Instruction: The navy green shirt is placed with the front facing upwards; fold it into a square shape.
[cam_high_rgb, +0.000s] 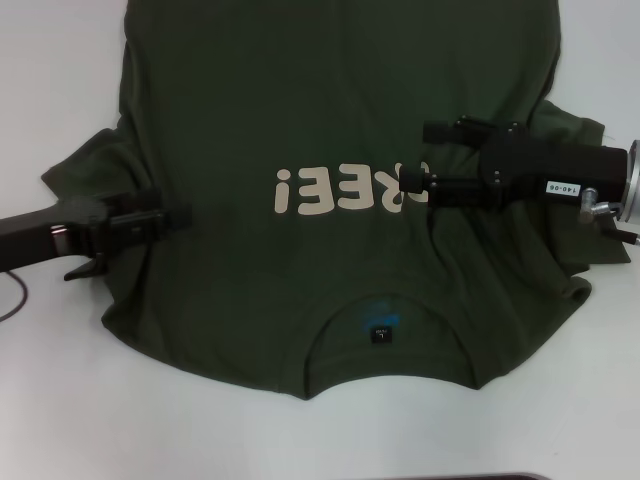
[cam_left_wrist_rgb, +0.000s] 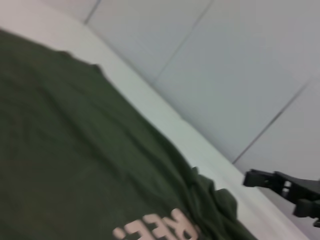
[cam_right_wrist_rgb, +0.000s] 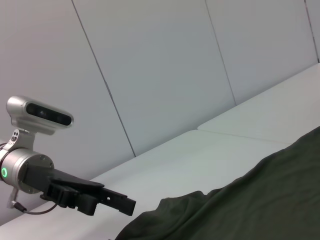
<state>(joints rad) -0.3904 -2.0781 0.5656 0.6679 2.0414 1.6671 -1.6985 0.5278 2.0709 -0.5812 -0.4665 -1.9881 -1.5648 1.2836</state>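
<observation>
1. I see the navy green shirt (cam_high_rgb: 330, 130) as dark olive, plain apart from cream block letters (cam_high_rgb: 345, 190) across the chest.
2. Its neck label (cam_high_rgb: 381, 334) is dark.
3. The worktop (cam_high_rgb: 50, 90) is white.
4. Both end effectors, left (cam_high_rgb: 165, 220) and right (cam_high_rgb: 425, 160), are black.

Both arms were matte black and boxy. The right arm (cam_high_rgb: 545, 172) carried a white label printed 140-06, with a silver metal fitting at its 3 o'clock end. The left arm (cam_right_wrist_rgb: 30, 172) had a silver cylindrical wrist, a green ring light and a silver camera pod.
</observation>
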